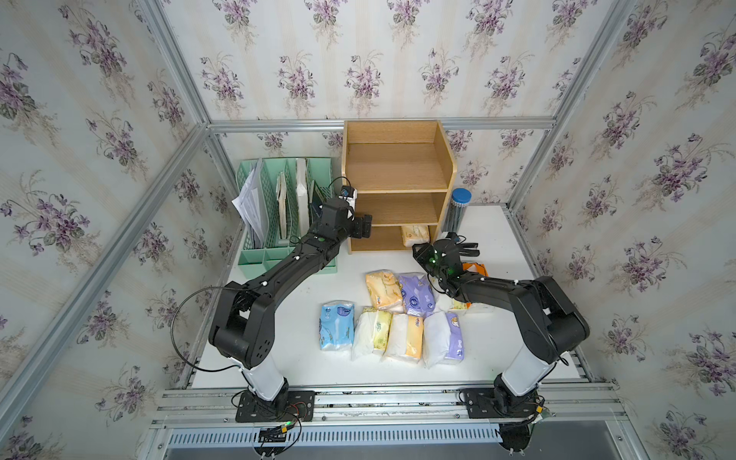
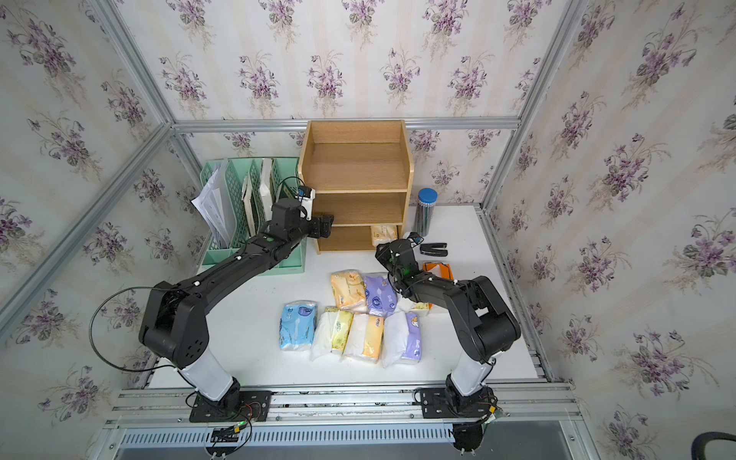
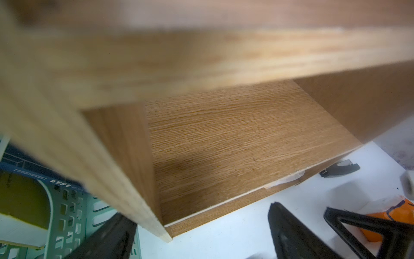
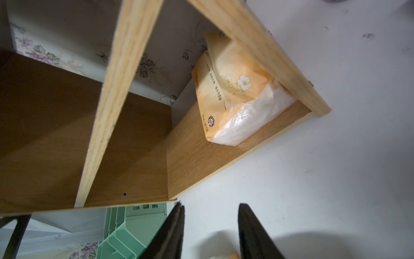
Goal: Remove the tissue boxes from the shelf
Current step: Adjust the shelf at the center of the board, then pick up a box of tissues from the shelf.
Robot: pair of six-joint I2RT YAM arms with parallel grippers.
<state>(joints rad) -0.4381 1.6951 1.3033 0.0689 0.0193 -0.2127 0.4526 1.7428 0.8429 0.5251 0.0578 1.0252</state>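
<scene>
Orange pack (image 4: 235, 94) lies at the right end of the shelf's (image 1: 398, 167) bottom tier, white end outward. Just outside it, the right gripper (image 4: 210, 205) faces it, half-spread and empty. At the shelf's left edge, the left gripper (image 1: 364, 227) is spread wide and farther off.

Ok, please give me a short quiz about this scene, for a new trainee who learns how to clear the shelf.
1. True or false: the shelf is already empty.
2. Which level holds the last tissue pack? A) top B) middle C) bottom
3. What do the left gripper and the right gripper hold?
Key: 1 false; 2 C; 3 nothing, both are open.
</scene>
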